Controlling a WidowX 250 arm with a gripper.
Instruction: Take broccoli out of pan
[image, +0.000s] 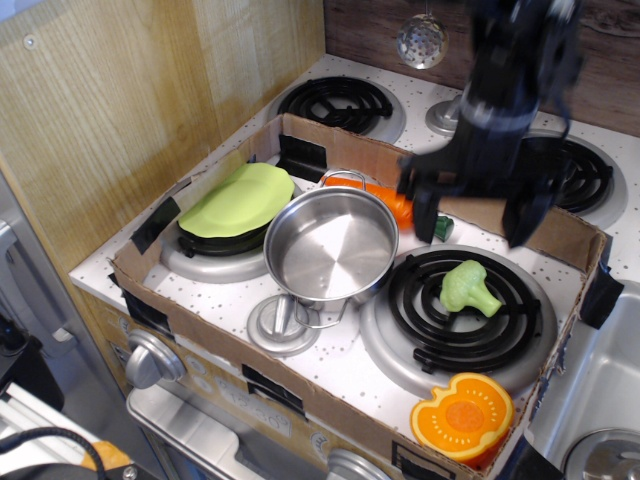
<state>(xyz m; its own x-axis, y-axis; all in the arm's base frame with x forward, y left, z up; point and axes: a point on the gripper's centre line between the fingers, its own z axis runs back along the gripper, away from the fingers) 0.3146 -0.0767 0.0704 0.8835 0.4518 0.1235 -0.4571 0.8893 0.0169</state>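
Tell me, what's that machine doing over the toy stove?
A robot arm is moving a toy broccoli out of a steel pan. The pan now sits empty, and the broccoli lies on the coil burner beside it. The gripper hangs above with its jaws spread and nothing in them.

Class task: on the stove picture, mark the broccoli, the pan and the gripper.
broccoli (469, 287), stove view, on its bumpy head.
pan (330, 256), stove view, on its bare inner floor.
gripper (470, 212), stove view, midway between its spread fingertips.
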